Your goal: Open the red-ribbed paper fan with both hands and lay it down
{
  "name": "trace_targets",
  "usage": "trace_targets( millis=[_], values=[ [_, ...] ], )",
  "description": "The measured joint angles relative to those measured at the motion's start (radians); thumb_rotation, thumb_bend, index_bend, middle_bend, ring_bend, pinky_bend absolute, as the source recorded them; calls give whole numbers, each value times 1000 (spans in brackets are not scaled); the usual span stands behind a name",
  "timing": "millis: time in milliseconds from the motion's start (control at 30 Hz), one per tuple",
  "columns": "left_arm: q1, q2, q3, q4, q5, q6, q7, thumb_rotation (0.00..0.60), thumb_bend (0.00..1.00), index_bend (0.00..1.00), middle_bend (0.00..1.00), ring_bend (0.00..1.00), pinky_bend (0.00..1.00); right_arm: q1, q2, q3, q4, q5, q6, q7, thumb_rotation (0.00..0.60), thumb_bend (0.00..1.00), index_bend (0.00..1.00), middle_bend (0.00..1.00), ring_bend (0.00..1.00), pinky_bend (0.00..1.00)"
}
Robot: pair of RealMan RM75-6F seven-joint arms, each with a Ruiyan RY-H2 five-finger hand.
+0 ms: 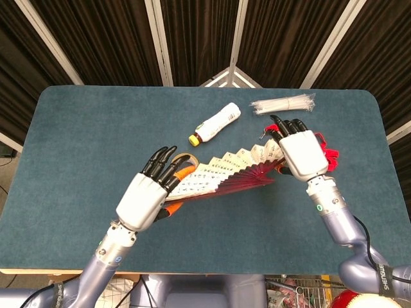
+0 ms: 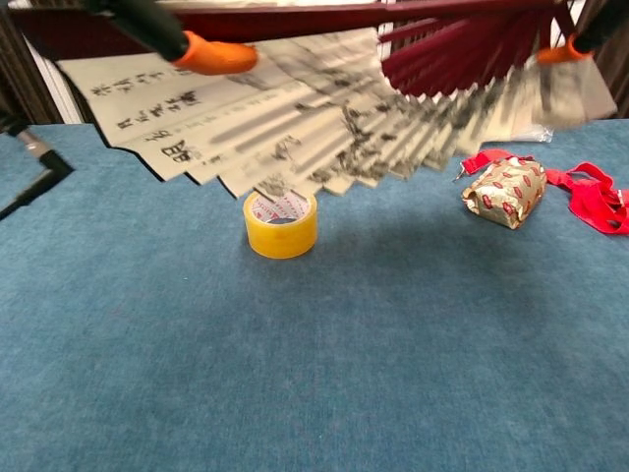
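The paper fan (image 1: 225, 172), cream with black ink and dark red ribs, is spread partly open and held in the air over the table's middle. My left hand (image 1: 151, 192) grips its left end from below and in front, and my right hand (image 1: 302, 154) holds its right end. In the chest view the fan (image 2: 324, 118) fills the top of the frame above the table. Orange-tipped fingers (image 2: 211, 54) of the left hand press its upper left edge. Only a fingertip of the right hand (image 2: 580, 39) shows, at the fan's upper right corner.
A yellow tape roll (image 2: 280, 224) stands on the blue table (image 2: 314, 374) under the fan. A patterned wrapped packet (image 2: 504, 192) and a red strap (image 2: 595, 197) lie to the right. A white bottle (image 1: 215, 123) and a bag of white sticks (image 1: 282, 104) lie further back.
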Motion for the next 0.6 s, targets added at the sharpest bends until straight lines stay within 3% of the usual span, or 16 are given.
trace_targets(
  millis=[367,600],
  values=[
    [-51,-39,-54,11,-15,-6,210,600,321,141,24,0,94,-2,-2,-22,5,163,-28,-97,600,206,109,137,215,168],
    [-54,-19,-69,-10,2,21,275,600,320,138,22,0,94,19,31,-96,36,204,-17,-385,600,206,109,137,215,167]
  ],
)
